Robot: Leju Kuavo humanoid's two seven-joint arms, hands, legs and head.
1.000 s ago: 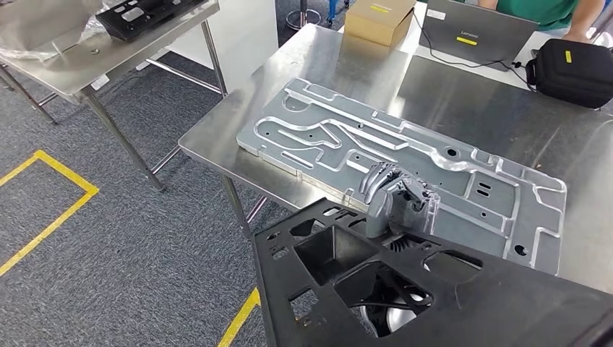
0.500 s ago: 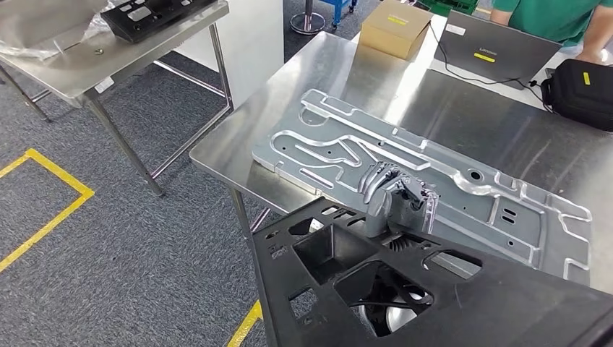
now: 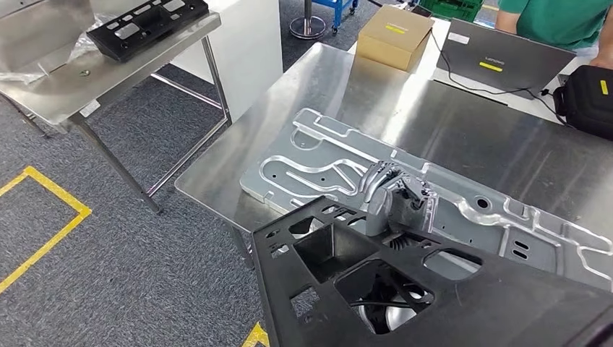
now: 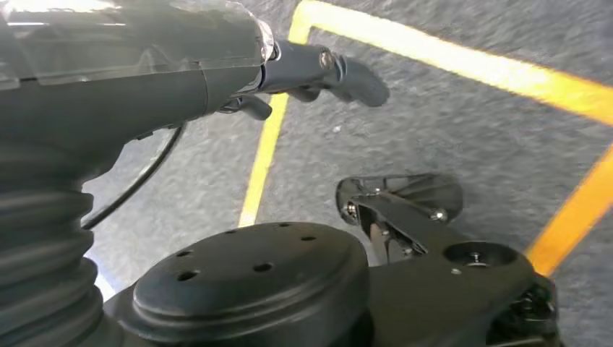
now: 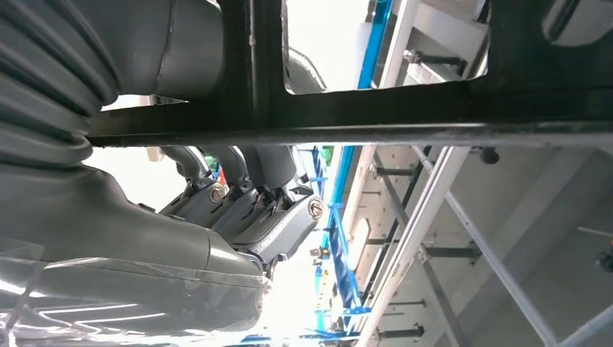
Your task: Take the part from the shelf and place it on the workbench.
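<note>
A large black plastic part (image 3: 463, 296) with several cut-outs fills the lower right of the head view, tilted and held in the air. My right hand (image 3: 394, 199) grips its far edge, and in the right wrist view the fingers (image 5: 246, 170) curl around a black bar of the part (image 5: 361, 116). The steel workbench (image 3: 434, 116) lies just beyond the part, and the part's far edge hangs over its near side. My left hand (image 4: 311, 65) hangs over the carpet, fingers stretched out and holding nothing.
A big silver stamped plate (image 3: 325, 163) covers the workbench's near half. Farther back are a cardboard box (image 3: 395, 36), a laptop (image 3: 506, 54), a black bag (image 3: 589, 101) and a person in green (image 3: 556, 14). A second steel table (image 3: 65, 79) carries another black part (image 3: 144, 22). Yellow tape (image 3: 50, 224) marks the floor.
The whole picture has shifted, so the camera has moved; the workbench and silver plate now sit closer under the part. My right hand and the black part keep their place in the view.
</note>
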